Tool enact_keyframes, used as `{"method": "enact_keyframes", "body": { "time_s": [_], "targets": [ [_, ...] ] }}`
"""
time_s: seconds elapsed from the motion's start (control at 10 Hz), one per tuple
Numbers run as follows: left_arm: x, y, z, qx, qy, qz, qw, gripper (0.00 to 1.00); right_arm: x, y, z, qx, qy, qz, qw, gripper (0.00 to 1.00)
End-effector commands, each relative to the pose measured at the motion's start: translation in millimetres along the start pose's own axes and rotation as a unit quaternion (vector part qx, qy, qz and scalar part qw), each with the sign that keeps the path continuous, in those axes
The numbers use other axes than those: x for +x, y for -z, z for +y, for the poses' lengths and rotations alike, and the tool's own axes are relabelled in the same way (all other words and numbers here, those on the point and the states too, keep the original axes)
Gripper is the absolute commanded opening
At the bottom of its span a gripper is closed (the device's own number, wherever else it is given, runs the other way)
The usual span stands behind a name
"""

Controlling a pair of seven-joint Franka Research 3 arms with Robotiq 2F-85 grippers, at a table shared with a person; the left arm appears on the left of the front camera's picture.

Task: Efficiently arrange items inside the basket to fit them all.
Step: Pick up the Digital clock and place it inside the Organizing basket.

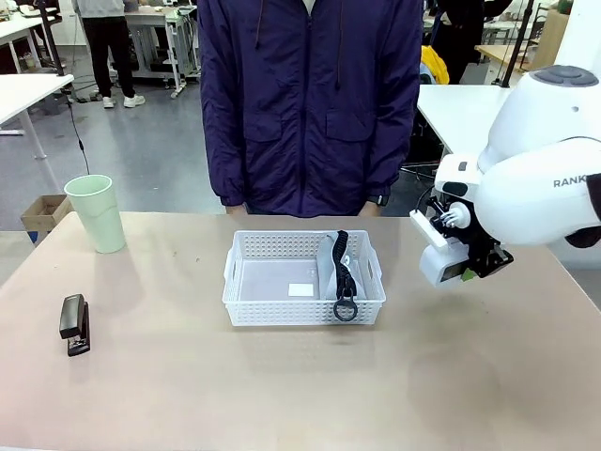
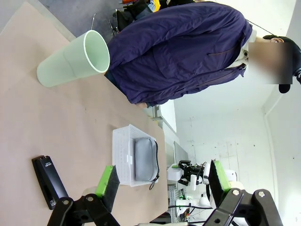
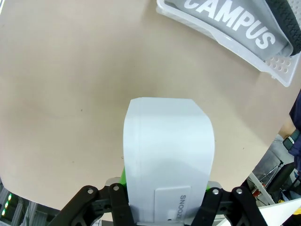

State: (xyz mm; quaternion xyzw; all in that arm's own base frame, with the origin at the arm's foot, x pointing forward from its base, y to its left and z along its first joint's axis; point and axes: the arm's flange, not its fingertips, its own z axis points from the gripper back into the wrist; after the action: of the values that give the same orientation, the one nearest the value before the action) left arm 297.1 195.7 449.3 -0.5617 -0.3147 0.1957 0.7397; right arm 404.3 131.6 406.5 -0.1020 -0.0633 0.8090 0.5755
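Over bare tabletop (image 1: 282,395) just right of the basket (image 1: 246,310), right pincer (image 1: 470,259) pinches the white rounded box (image 3: 167,150) by its sides: looks light, stiff, smooth plastic, prob slippery, so best gripped mid-body w/ pads flat; left pincer (image 2: 160,180) spread wide.

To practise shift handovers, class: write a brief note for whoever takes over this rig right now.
Left gripper open, empty.
Right gripper shut on the white box, held above the table right of the basket.
Done: grey pouch in the basket, at its right side.
Left: white box, plus black stapler and green cup, both on the table at the robot's left.
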Motion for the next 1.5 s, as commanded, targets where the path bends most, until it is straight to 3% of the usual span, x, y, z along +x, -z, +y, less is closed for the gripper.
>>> {"method": "enact_keyframes", "body": {
  "time_s": [0.0,0.1,0.2,0.3,0.4,0.7,0.8,0.9,1.2,1.4],
  "targets": [
    [-1.1,1.6,0.9,-0.01,0.01,-0.004,1.0,1.0,0.2,1.0,2.4,-0.001,0.0,0.001,1.0,0.55],
    [-1.1,1.6,0.9,-0.01,0.01,-0.004,1.0,1.0,-14.0,21.8,-12.4,0.019,0.068,-0.025,0.997,0.55],
    [-1.1,1.6,0.9,-0.01,0.01,-0.004,1.0,1.0,-4.9,18.3,-22.2,0.023,0.081,-0.05,0.995,0.55],
    [-1.1,1.6,0.9,-0.01,0.01,-0.004,1.0,1.0,18.5,-0.4,-28.1,0.03,0.075,-0.08,0.994,0.55],
    [-1.1,1.6,0.9,-0.01,0.01,-0.004,1.0,1.0,49.3,-22.4,-32.3,0.067,0.074,-0.074,0.992,0.55],
    [-1.1,1.6,0.9,-0.01,0.01,-0.004,1.0,1.0,131.4,-70.7,-41.9,0.108,0.186,-0.053,0.975,0.55],
    [-1.1,1.6,0.9,-0.01,0.01,-0.004,1.0,1.0,157.7,-83.3,-47.1,0.12,0.211,-0.072,0.968,0.55],
    [-1.1,1.6,0.9,-0.01,0.01,-0.004,1.0,1.0,188.9,-90.0,-58.8,0.161,0.308,-0.071,0.935,0.55],
    [-1.1,1.6,0.9,-0.01,0.01,-0.004,1.0,1.0,239.1,-77.4,-83.3,0.088,0.349,-0.005,0.933,0.55],
    [-1.1,1.6,0.9,-0.01,0.01,-0.004,1.0,1.0,255.6,-54.4,-98.6,0.045,0.341,-0.02,0.939,0.55]
  ]
}}
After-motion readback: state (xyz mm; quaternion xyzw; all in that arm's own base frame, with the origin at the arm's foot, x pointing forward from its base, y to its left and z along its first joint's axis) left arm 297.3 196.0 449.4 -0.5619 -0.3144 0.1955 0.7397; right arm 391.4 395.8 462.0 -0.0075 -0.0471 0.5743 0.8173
